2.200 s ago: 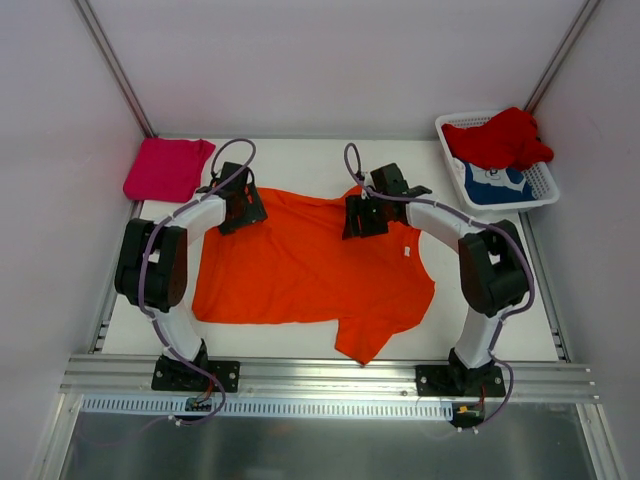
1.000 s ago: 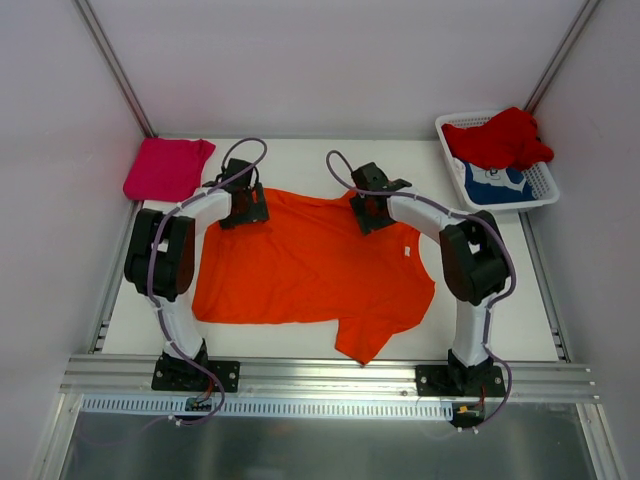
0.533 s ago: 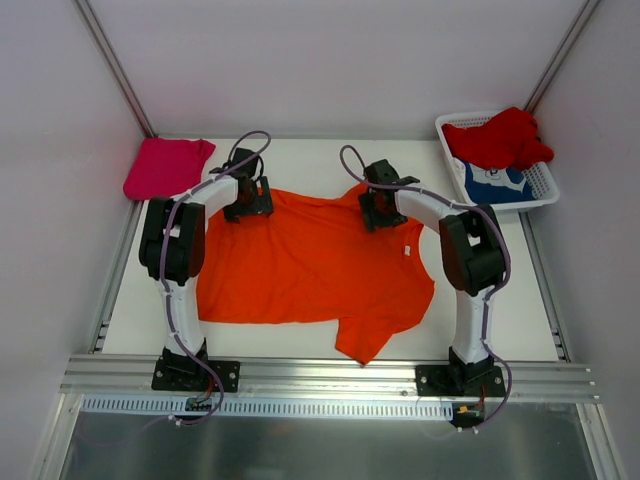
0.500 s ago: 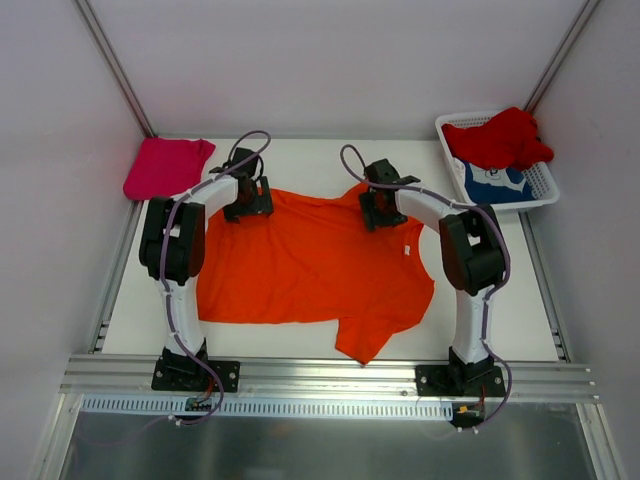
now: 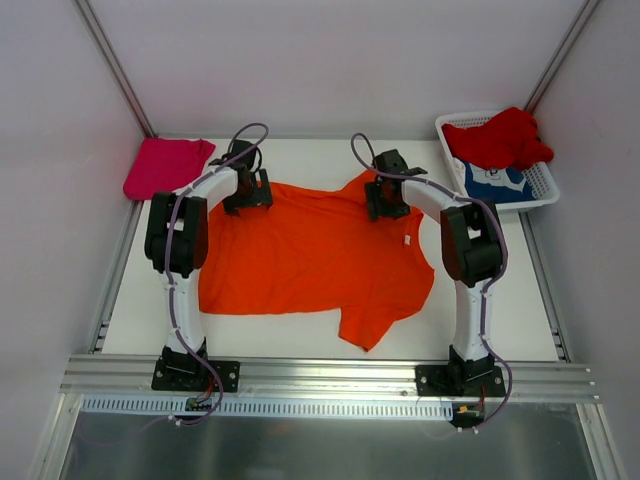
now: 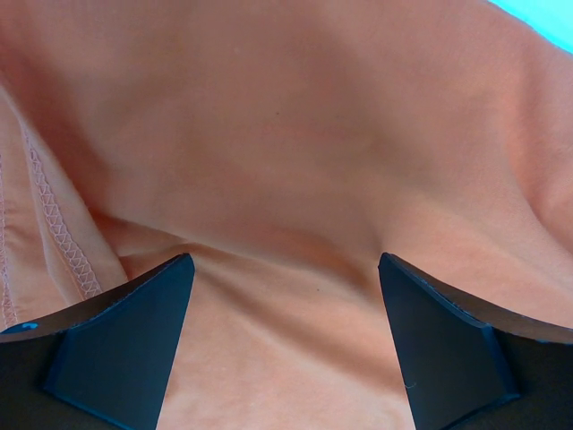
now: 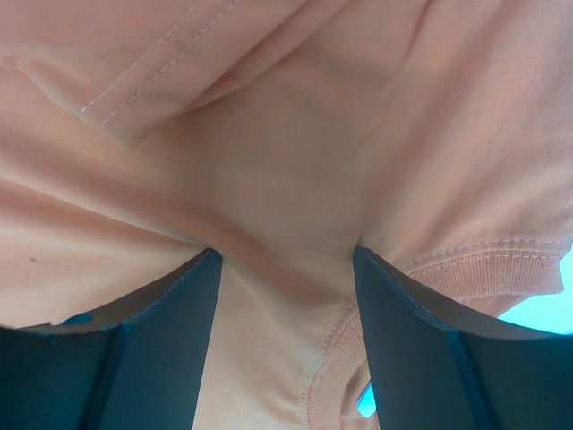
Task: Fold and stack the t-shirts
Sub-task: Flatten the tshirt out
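The bright orange t-shirt (image 5: 310, 260) lies spread flat in the middle of the table. My left gripper (image 5: 250, 190) is at its far left corner and my right gripper (image 5: 385, 198) at its far edge near the collar. In the left wrist view the left gripper (image 6: 285, 262) is open, both tips pressed on orange cloth (image 6: 286, 134) that wrinkles between them. In the right wrist view the right gripper (image 7: 286, 255) is open too, with cloth and the collar seam (image 7: 483, 260) between its tips. A folded magenta-pink t-shirt (image 5: 167, 167) lies at the far left.
A white lattice basket (image 5: 545, 195) at the far right holds a crumpled red t-shirt (image 5: 500, 138) on top of a blue t-shirt with a white print (image 5: 495, 185). Grey walls close off the back and both sides. A metal rail runs along the near edge.
Both grippers have moved toward the far side of the table. The orange shirt has slid that way with them, its near hem and sleeve now farther from the rail.
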